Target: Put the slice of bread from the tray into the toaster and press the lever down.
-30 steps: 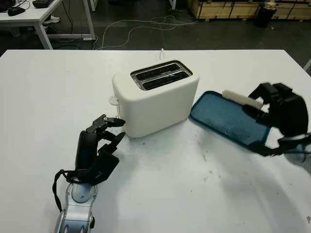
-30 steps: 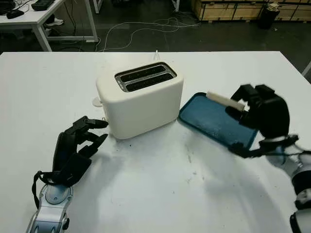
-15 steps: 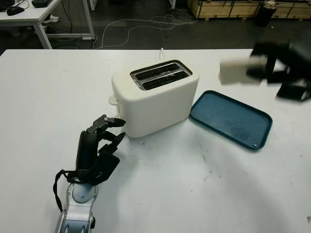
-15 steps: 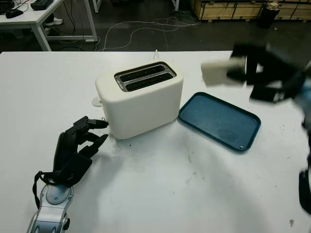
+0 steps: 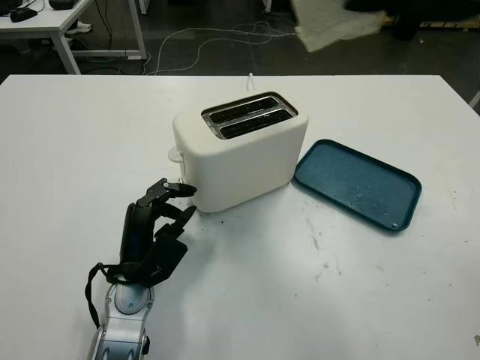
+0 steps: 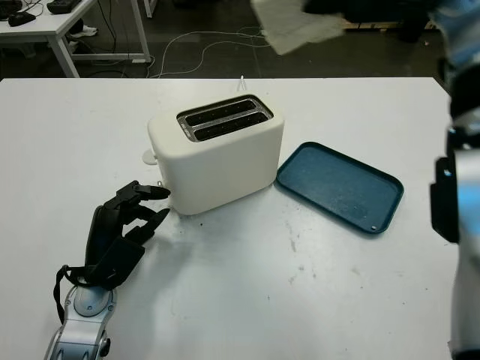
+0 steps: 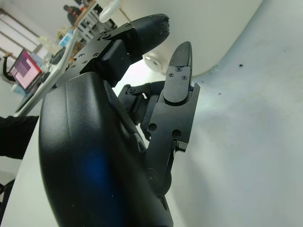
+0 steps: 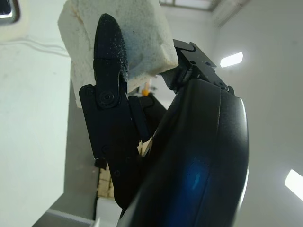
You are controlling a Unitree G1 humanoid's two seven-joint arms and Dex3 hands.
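Gripping bread slice [image 8: 124, 39] — right robot hand [image 8: 156, 142], high above toaster [image 5: 238, 150]

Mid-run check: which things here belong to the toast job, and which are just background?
In the job:
bread slice, held up by the right hand
toaster
blue tray

Background:
left hand, open beside the toaster
floor cables
other desk
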